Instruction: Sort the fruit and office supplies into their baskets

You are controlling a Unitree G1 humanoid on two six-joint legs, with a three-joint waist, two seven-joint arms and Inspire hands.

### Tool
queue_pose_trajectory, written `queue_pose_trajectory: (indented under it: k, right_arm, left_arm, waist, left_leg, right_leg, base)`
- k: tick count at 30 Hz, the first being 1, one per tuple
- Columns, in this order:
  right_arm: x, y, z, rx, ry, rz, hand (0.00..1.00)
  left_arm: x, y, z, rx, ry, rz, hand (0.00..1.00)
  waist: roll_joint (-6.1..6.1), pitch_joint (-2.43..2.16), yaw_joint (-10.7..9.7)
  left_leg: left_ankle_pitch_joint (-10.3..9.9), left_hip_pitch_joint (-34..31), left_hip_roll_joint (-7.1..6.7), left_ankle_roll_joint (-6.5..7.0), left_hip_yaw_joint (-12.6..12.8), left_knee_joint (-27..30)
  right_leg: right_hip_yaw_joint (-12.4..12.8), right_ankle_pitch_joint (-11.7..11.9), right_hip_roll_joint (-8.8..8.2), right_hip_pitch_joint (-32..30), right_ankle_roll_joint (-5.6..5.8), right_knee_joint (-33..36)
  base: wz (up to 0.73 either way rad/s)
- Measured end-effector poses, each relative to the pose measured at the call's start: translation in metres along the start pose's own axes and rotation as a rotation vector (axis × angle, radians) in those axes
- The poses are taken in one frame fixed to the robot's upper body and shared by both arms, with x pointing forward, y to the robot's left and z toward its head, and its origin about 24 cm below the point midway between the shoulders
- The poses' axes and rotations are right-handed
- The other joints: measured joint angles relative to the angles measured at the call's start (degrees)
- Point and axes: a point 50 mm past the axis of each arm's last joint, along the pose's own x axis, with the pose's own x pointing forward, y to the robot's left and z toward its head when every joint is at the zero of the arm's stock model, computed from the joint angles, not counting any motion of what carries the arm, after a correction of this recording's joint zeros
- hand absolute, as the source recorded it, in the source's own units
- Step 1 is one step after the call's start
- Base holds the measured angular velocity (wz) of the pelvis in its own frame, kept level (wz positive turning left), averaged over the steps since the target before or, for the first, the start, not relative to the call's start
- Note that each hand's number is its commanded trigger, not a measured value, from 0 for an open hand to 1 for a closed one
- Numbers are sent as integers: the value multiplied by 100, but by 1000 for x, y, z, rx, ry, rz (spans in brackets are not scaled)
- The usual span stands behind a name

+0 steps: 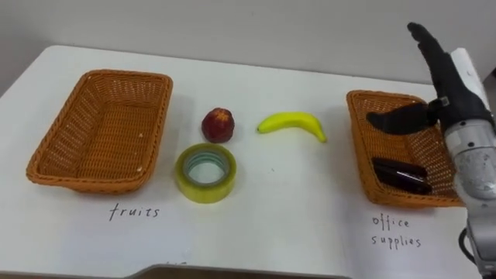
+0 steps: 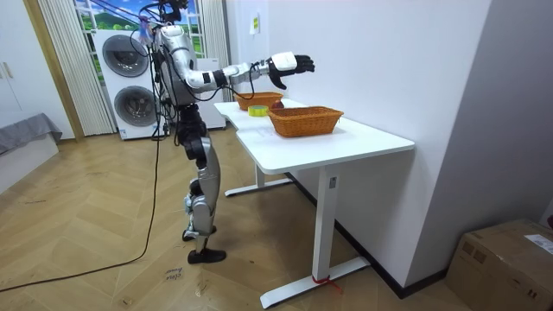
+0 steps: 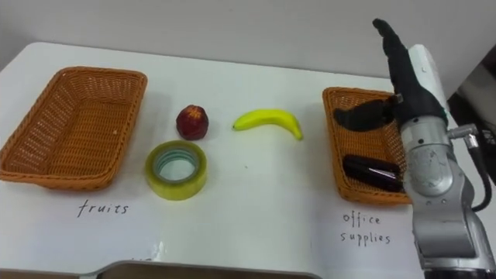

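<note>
Red apple [image 1: 218, 125], banana [image 1: 292, 124], tape roll [image 1: 205, 172] between left basket [image 1: 54, 151] and right basket [image 1: 358, 132], dark item [image 1: 401, 174] inside the latter

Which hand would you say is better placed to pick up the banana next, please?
Probably the right hand: it hovers open over the office supplies basket, and the banana lies just beside that basket.

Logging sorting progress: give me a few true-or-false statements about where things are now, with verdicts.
1. The apple lies in the fruits basket. False: it lies on the table, beside the tape roll.
2. The banana lies on the table between the two baskets. True.
3. The right hand is shut on the tape roll. False: it is open, above the office supplies basket.
4. A dark object lies in the office supplies basket. True.
</note>
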Motion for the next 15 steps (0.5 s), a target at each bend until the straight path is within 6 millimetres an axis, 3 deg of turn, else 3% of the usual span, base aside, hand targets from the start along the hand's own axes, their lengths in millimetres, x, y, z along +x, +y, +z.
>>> queue_pose_trajectory:
  k: [5,9,15]
  right_arm:
    - [8,-2,11,3,-40,-17,0]
    - [9,14,17,-17,-52,36,0]
    - [9,28,23,-23,-59,95,0]
  left_arm:
    - [2,0,11,-4,-26,0,0]
    - [1,-2,3,17,8,-8,0]
    - [0,-3,-2,33,32,-10,0]
  waist:
    - [-20,-35,114]
    - [-22,-39,134]
    - [-19,-34,354]
  left_leg:
    - [2,-27,-7,0,-117,12]
    - [3,25,-2,-1,-161,23]
    - [3,12,-7,0,-213,24]
  right_leg:
    - [-136,0,-9,34,0,-13]
    - [-179,0,-16,105,0,-20]
    - [-184,-3,-55,118,5,-22]
  base:
    - [11]
    - [7]
    - [4]
